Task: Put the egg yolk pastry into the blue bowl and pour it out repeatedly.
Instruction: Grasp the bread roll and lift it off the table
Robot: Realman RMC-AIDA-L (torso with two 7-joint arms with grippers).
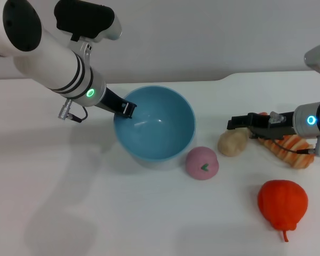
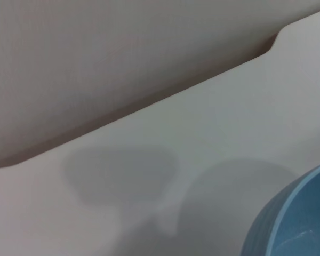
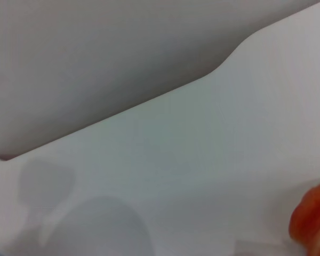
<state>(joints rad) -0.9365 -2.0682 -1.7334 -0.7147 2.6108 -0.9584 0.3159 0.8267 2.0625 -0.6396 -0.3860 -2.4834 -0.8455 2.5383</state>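
Left pincer [image 1: 127, 110] clamps the round light-blue plastic bowl's [image 1: 170, 154] rim at frame centre. Right pincer [image 1: 236, 124], fingers open, hovers beside the pale beige lumpy pastry [image 1: 232, 143]; a nudge might roll it away.

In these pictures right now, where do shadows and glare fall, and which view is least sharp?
Head view: soft shadows of the left arm on the table, faint glare inside the blue bowl. Left wrist view: a grey shadow lies on the table beside the bowl's rim. Right wrist view: least sharp; the orange thing at its edge is a blur.
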